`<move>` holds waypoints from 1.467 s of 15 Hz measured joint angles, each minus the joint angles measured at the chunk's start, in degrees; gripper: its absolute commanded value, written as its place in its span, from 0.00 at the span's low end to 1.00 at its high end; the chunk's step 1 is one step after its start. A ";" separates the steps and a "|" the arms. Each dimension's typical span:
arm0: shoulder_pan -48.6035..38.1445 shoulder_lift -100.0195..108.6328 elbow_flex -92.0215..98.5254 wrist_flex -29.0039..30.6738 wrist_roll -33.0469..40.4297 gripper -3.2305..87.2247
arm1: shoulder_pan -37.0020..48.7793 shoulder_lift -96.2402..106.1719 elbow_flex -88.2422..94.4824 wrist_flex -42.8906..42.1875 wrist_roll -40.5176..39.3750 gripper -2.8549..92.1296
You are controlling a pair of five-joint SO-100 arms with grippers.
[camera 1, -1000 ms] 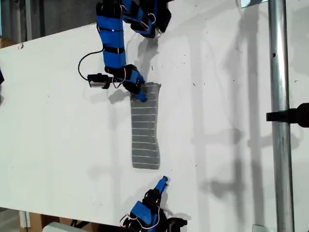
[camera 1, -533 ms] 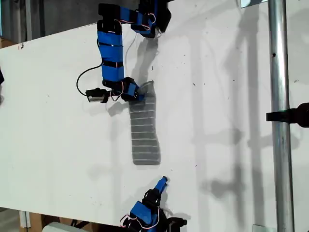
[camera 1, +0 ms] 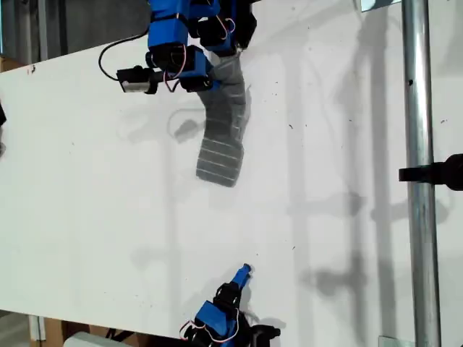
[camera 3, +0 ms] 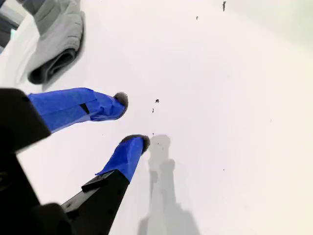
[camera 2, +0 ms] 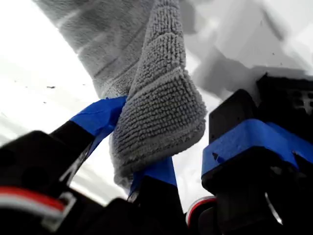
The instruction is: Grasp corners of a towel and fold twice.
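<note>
A: Where's the towel point(camera 1: 224, 137) against my first gripper point(camera 1: 206, 78)?

B: In the exterior view's upper middle, that end effector is clamped on the towel's upper end, lifted; the strip runs down-frame and slightly toward the exterior view's left, lower end on the tabletop point(camera 1: 87, 202).

A: And my second gripper point(camera 1: 244, 271)?

B: Bottom centre of the exterior view, jaws apart, empty, well apart from the towel. Its free lower end lies nearer that arm, I judge.
</note>
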 measured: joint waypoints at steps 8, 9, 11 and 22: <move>0.00 0.00 0.00 0.00 0.00 0.16 | 7.12 -31.64 -9.76 -35.77 -13.36 0.03; 0.00 0.00 0.00 0.00 0.00 0.16 | 7.29 -36.74 -14.15 -36.83 -14.15 0.03; 0.00 0.00 0.00 0.00 0.00 0.16 | 7.29 -44.56 -22.76 -37.62 -15.64 0.03; -1.76 0.00 0.00 0.00 -1.23 0.17 | 1.41 -41.22 -33.84 -48.87 -25.40 0.17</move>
